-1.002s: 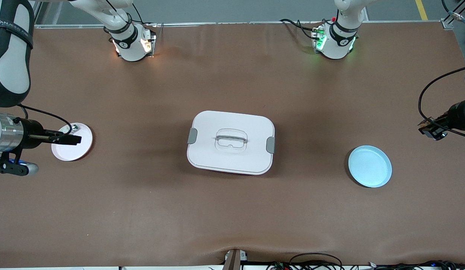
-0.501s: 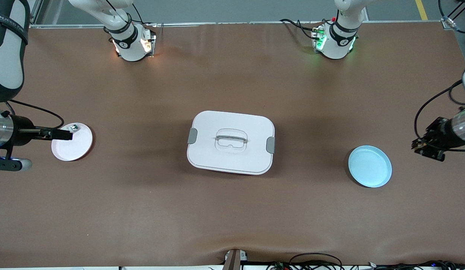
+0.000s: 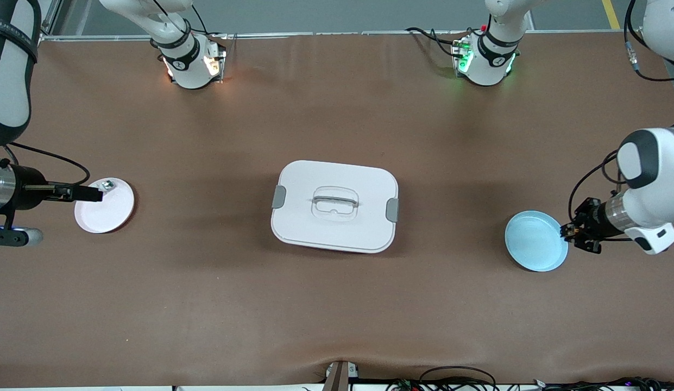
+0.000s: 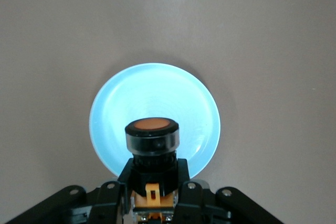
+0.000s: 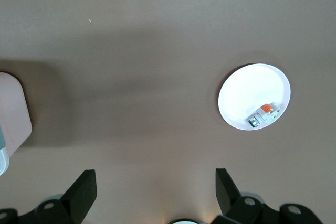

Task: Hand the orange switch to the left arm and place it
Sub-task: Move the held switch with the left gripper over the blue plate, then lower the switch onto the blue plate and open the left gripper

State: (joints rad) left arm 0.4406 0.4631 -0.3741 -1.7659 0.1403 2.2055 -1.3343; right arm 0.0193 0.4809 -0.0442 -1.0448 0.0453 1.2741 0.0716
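My left gripper [image 3: 575, 232] is shut on the orange switch [image 4: 152, 139], a black-bodied button with an orange cap. It hangs just over the rim of the light blue plate [image 3: 535, 241], at the edge toward the left arm's end of the table. In the left wrist view the switch sits in front of the blue plate [image 4: 157, 95]. My right gripper [image 3: 90, 194] is open and empty over the rim of the white plate [image 3: 109, 213]; its fingers [image 5: 83, 186] stand wide apart. The white box [image 3: 334, 205] stands at the table's middle, between the plates.
A small white-grey part with a red bit [image 5: 262, 115] lies on the white plate [image 5: 247, 90]. It also shows in the front view [image 3: 107, 185]. A corner of the box [image 5: 13, 111] shows in the right wrist view. Brown mat covers the table.
My left gripper has moved down and inward with the switch, from the table's end to the blue plate's rim. My right gripper has drawn back slightly from the white plate.
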